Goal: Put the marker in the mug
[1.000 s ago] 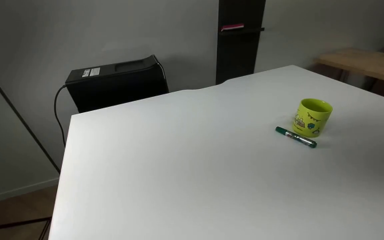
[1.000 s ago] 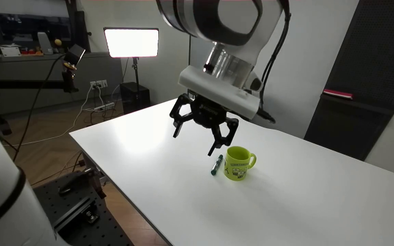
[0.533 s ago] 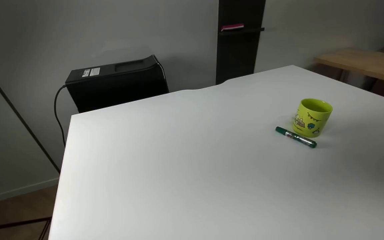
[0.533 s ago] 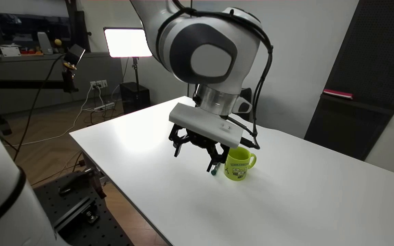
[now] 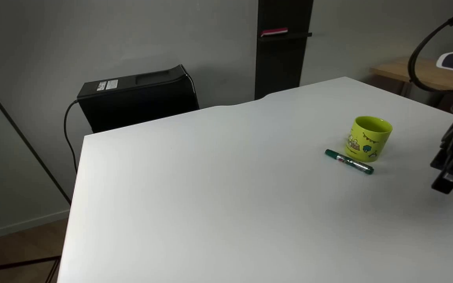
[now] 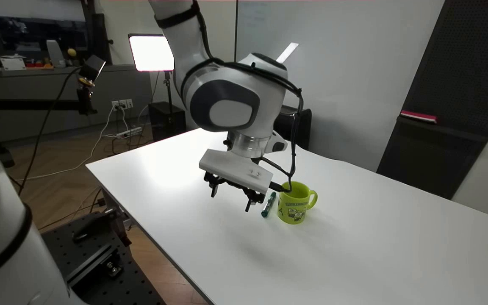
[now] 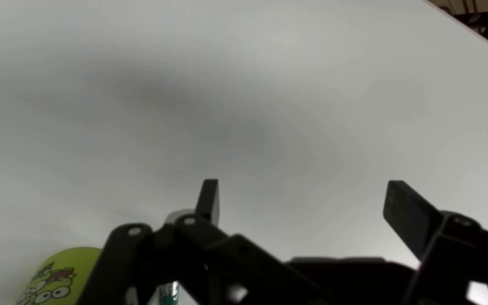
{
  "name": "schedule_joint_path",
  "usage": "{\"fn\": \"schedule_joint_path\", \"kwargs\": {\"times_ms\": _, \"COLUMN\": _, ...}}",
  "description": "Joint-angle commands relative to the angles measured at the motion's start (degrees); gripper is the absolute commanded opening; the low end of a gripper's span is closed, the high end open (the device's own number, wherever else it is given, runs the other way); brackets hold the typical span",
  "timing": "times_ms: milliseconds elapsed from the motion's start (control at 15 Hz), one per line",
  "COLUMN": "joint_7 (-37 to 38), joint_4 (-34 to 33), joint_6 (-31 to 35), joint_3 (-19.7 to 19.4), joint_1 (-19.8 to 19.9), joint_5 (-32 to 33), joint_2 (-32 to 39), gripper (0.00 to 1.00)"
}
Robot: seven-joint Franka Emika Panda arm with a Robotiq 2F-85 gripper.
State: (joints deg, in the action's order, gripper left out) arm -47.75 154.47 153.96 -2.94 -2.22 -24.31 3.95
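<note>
A green marker lies on the white table beside a yellow-green mug in both exterior views: marker (image 5: 349, 161) (image 6: 269, 205), mug (image 5: 368, 140) (image 6: 293, 207). The mug stands upright, with its handle turned away from the marker. My gripper (image 6: 231, 201) is open and empty above the table, on the marker's side away from the mug. Part of it enters at the right edge of an exterior view (image 5: 445, 184). In the wrist view the open fingers (image 7: 303, 188) have only table between them. The mug (image 7: 68, 271) and a bit of the marker (image 7: 169, 293) show at the lower left, mostly hidden by the gripper.
The white table (image 6: 354, 254) carries the mug and marker. A black box-shaped device (image 5: 140, 94) stands behind the table's far edge. A bright light panel (image 6: 151, 53) stands beyond the table. A cable (image 6: 295, 140) hangs from the wrist near the mug's rim.
The arm has come down toward the table and shifted left in an exterior view, uncovering the marker again. The gripper stays open. The mug and marker have not moved.
</note>
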Motion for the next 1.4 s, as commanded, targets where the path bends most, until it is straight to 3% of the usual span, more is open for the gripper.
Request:
{"fn": "schedule_joint_path", "kwargs": {"times_ms": 0, "joint_7": 2.1, "joint_4": -6.2, "joint_6": 4.9, "joint_3": 4.3, "joint_1": 1.0, "joint_5": 1.4, "joint_2": 9.2, "gripper": 1.00}}
{"fn": "schedule_joint_path", "kwargs": {"times_ms": 267, "joint_7": 9.7, "joint_4": -12.1, "joint_6": 8.6, "joint_3": 4.7, "joint_1": 1.0, "joint_5": 13.4, "joint_2": 16.0, "gripper": 1.00}}
{"fn": "schedule_joint_path", "kwargs": {"times_ms": 600, "joint_7": 18.6, "joint_4": -19.4, "joint_6": 7.2, "joint_3": 4.3, "joint_1": 1.3, "joint_5": 25.3, "joint_2": 20.4, "gripper": 1.00}}
{"fn": "schedule_joint_path", "kwargs": {"times_ms": 867, "joint_7": 26.4, "joint_4": -23.4, "joint_6": 5.1, "joint_3": 2.8, "joint_1": 0.7, "joint_5": 29.3, "joint_2": 22.5, "gripper": 1.00}}
{"fn": "schedule_joint_path", "kwargs": {"times_ms": 1333, "joint_7": 40.3, "joint_4": -28.1, "joint_6": 5.4, "joint_3": -3.2, "joint_1": -1.8, "joint_5": 33.7, "joint_2": 26.9, "gripper": 1.00}}
